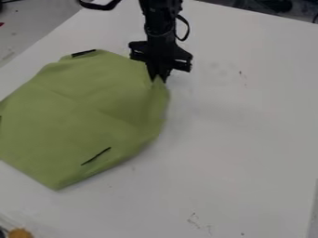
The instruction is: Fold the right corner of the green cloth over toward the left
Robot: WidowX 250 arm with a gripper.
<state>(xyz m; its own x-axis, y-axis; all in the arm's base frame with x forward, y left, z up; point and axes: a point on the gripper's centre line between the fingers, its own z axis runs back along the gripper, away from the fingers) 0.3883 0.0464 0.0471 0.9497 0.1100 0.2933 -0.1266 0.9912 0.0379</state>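
Claw (159, 76) clamped on cloth (84, 109) edge, approx. 2 o'clock; grip done, rest flat-ish, not folded yet.

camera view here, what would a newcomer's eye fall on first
First, the big green cloth, spread over the left half of the white table. Next, the black gripper at top centre, pinching the cloth's upper right edge into a small peak. Then two black strips, one near the cloth's top edge, one lower down.

Black arm (162, 21) at the top edge, cable (187, 29) looped alongside (rather loosely), gripper (159, 78) pointing down, fingers (152, 69) pinched together
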